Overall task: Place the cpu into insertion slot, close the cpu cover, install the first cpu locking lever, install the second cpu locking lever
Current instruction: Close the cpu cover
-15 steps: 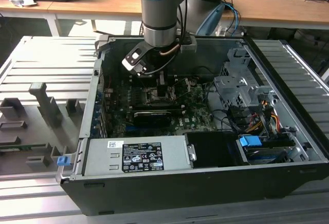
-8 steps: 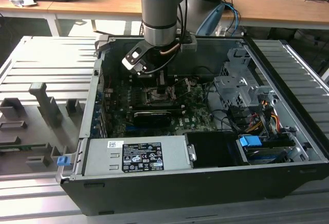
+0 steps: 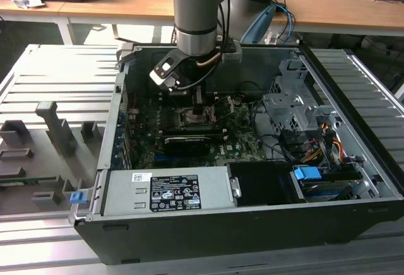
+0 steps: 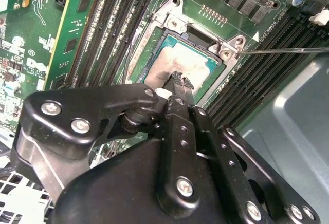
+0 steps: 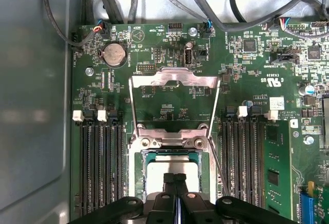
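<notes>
Reaching down into the open computer case (image 3: 252, 234) with the gripper (image 5: 174, 175) poised straight over the insertion slot (image 5: 139, 167), fingers drawn fully together and clamped on nothing. Meeting at the tips on, or just above, the dull metal face of the cpu (image 5: 157, 175); actual contact impossible to confirm from either wrist view. Found lying flat and square inside the slot, directly beneath the fingertips, with no sideways offset to speak of. Judged already seated, so the first step apparently done.

Beyond the chip, on the side away from the gripper body: the cpu cover (image 5: 172, 77), not yet closed, flipped back on its hinge toward the coin battery (image 5: 114, 53), with bare green board visible through its window. Hinged edge just beside the slot, free edge well apart from it, long sides running straight away from the fingers.

Beside the slot, a thin locking lever (image 5: 220, 170), raised and unlatched, slanting past one corner. Flanking the socket on both sides, rows of memory slots (image 5: 100, 167), near the fingers and, with the raised lever, probably the closest obstructions. Well apart, at the case's near wall in the exterior view, the grey power supply box (image 3: 167, 190)
</notes>
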